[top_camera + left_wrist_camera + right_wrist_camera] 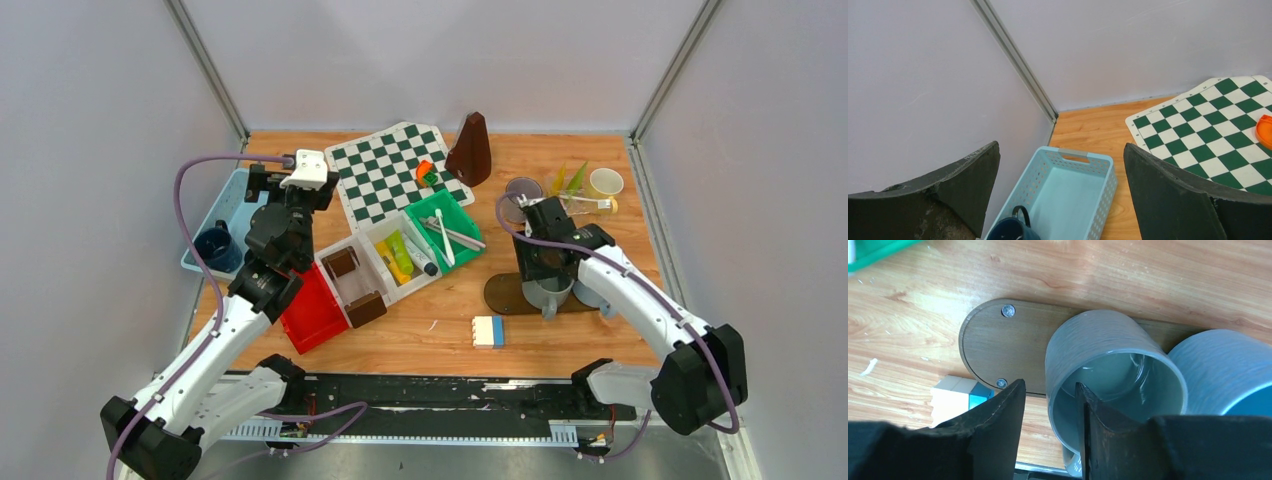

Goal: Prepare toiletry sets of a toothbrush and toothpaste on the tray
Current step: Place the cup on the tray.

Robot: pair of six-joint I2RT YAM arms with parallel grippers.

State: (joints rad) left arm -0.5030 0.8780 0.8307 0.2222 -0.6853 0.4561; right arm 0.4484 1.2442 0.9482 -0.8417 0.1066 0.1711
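Note:
A grey-green mug (1108, 365) (535, 296) stands on the brown oval tray (993, 345) (500, 293), with a light blue mug (1218, 370) right beside it. My right gripper (1050, 390) (548, 275) straddles the grey-green mug's rim, one finger inside and one outside; the jaws are parted and a gap shows at the outer finger. My left gripper (1062, 165) (262, 183) hangs wide open above a light blue basket (1073, 190) holding a dark blue mug (1010, 227) (215, 247). Tubes (397, 255) and toothbrushes (445, 235) lie in organizer bins. A grey mug (522, 190) and a pale yellow mug (605, 182) stand at the back right.
A chessboard (385, 170) with an orange piece (424, 170) and a brown metronome (470, 150) sit at the back. A red bin (312, 312) adjoins the organizer. A white and blue block (489, 331) lies near the tray's left end.

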